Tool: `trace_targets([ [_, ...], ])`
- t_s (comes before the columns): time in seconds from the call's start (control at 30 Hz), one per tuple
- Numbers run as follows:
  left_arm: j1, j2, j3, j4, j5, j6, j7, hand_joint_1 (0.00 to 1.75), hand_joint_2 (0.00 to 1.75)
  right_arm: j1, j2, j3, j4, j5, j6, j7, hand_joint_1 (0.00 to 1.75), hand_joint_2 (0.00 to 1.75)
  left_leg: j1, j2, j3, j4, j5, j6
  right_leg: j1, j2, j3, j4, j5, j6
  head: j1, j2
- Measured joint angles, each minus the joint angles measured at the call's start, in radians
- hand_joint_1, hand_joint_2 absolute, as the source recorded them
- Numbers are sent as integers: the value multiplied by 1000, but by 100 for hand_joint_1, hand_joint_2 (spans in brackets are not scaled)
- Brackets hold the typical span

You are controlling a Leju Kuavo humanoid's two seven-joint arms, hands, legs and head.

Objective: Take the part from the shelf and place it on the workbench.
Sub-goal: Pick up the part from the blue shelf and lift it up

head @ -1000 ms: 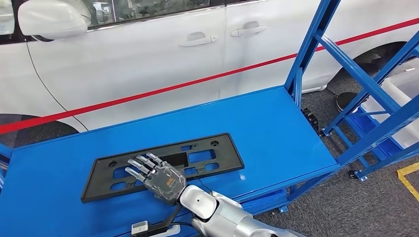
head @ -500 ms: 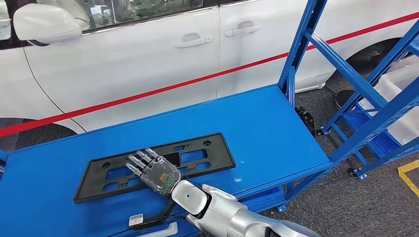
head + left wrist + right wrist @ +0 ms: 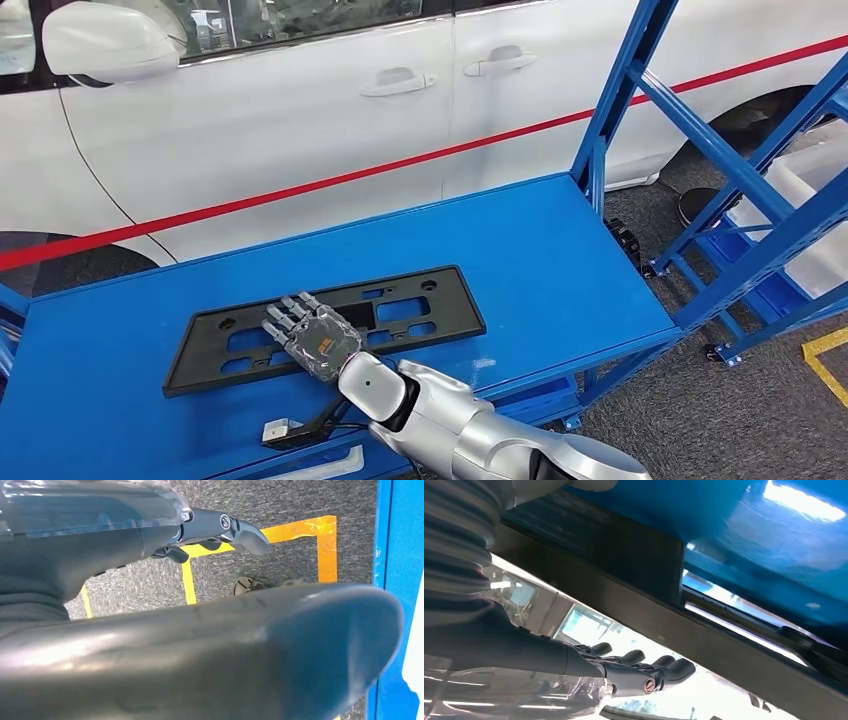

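The part is a flat black licence-plate frame with several cut-outs, lying flat on the blue workbench. My right hand reaches in from the front edge and hovers over or rests on the frame's middle, fingers stretched out and apart, gripping nothing. In the right wrist view those dark fingers lie straight along the frame's black edge. My left hand hangs over grey carpet with nothing in it.
A white car with a red stripe stands close behind the bench. The blue shelf frame rises at the right, with clear bins in it. A small white-and-black device with a cable is mounted on my right wrist. Yellow tape marks the floor.
The view has swayed a little from side to side. My right hand has stayed over the frame, its fingers reaching slightly farther across it. The frame has not moved on the bench.
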Motion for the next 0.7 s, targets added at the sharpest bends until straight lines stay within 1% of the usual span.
trace_targets([
  [0.03, 0, 0, 1, 0, 0, 0, -1, 0, 0, -1, 1, 1, 0, -4, 3, -1, 0, 175, -1, -1, -1, 1, -1, -7, 2, 0, 13, -28, 5, -5, 0, 0],
  [0.1, 0, 0, 3, 0, 0, 1, -4, 0, 0, -4, 3, 3, -1, -12, 5, -4, 0, 175, -1, -2, -1, 0, 1, -21, 6, 2, 13, -37, 7, -17, -1, 0],
  [0.13, 0, 1, 5, 0, 0, 1, -6, 0, 0, -6, 4, 4, -1, -17, 6, -6, 0, 175, 1, -2, -1, 2, -2, -27, 5, 2, 14, -40, 10, -23, -1, 0],
  [0.17, 0, 1, 6, 0, 0, 2, -7, 0, 0, -8, 6, 5, -2, -20, 7, -9, 0, 175, 2, -2, -6, 14, -12, -32, 3, 1, 15, -44, 13, -30, -1, 0],
  [0.2, 0, 1, 8, 0, 0, 2, -8, 0, 0, -9, 7, 6, -2, -24, 8, -12, 25, 175, 3, -2, -20, 46, -34, -36, 1, 0, 16, -49, 17, -36, -2, 0],
  [0.23, 0, 2, 9, 0, 0, 2, -8, 0, 0, -9, 7, 8, -2, -28, 9, -15, 69, 175, 4, -2, -44, 100, -66, -39, 0, -1, 15, -51, 20, -40, -3, 0],
  [0.27, 1, 3, 11, 0, 0, 2, -9, 0, 0, -9, 7, 9, -2, -32, 10, -17, 112, 175, 5, -2, -75, 168, -101, -42, 0, -2, 13, -51, 20, -43, -3, 0],
  [0.3, 2, 3, 13, 0, 0, 2, -9, 0, 0, -7, 7, 11, -2, -36, 9, -18, 156, 175, 5, -2, -105, 234, -129, -44, 2, -2, 11, -51, 21, -44, -3, 0],
  [0.33, 3, 3, 15, 0, 0, 3, -10, 0, 0, -6, 7, 13, -2, -39, 9, -20, 175, 175, 5, -1, -125, 278, -140, -46, 3, -1, 10, -50, 21, -44, -3, 0],
  [0.37, 5, 3, 17, 0, 0, 3, -11, 0, 0, -4, 7, 15, -2, -42, 8, -23, 175, 175, 5, -1, -127, 284, -130, -45, 4, -1, 10, -50, 21, -44, -3, 0],
  [0.4, 5, 4, 19, 0, 0, 3, -13, 0, 0, -3, 7, 16, -2, -46, 6, -27, 175, 175, 5, -1, -110, 249, -103, -44, 5, 0, 11, -49, 21, -44, -3, 0],
  [0.43, 5, 5, 21, 0, 0, 3, -15, 0, 0, -3, 7, 17, -2, -50, 5, -32, 175, 175, 5, -1, -76, 180, -65, -40, 6, 1, 12, -48, 21, -43, -3, 0],
  [0.47, 5, 6, 23, 0, 0, 3, -16, 0, 0, -2, 7, 18, -2, -54, 2, -37, 175, 175, 4, -1, -40, 105, -36, -35, 7, 1, 12, -47, 20, -42, -3, 0],
  [0.5, 4, 7, 24, 0, 0, 3, -18, 0, 0, -2, 7, 18, -2, -56, 0, -40, 175, 175, 2, 0, -13, 46, -16, -29, 9, 2, 11, -45, 20, -39, -3, 0],
  [0.53, 3, 8, 25, 0, 0, 3, -19, 0, 0, -2, 7, 19, -2, -58, -1, -41, 175, 175, 0, 0, 2, 11, -8, -24, 10, 2, 9, -44, 20, -35, -3, 0],
  [0.6, 4, 9, 27, 0, 0, 3, -20, 0, 0, 0, 7, 19, -2, -60, -2, -44, 175, 175, -5, -1, 3, -1, -6, -15, 11, 3, 4, -44, 22, -24, -3, 0],
  [0.63, 4, 9, 27, 0, 0, 3, -20, 0, 0, 1, 7, 19, -2, -61, -3, -45, 175, 175, -2, -1, 2, -4, -3, -10, 11, 3, 3, -43, 21, -18, -3, 0],
  [0.67, 4, 9, 28, 0, 0, 3, -21, 0, 0, 2, 7, 19, -2, -62, -3, -46, 175, 175, 0, 0, 3, -8, 1, -4, 10, 3, -1, -34, 14, -13, -2, 0],
  [0.7, 4, 9, 29, 0, 0, 3, -21, 0, 0, 1, 7, 19, -2, -63, -4, -47, 175, 175, 3, 1, 3, -11, 4, 1, 10, 3, -13, -8, -4, -7, -1, 0],
])
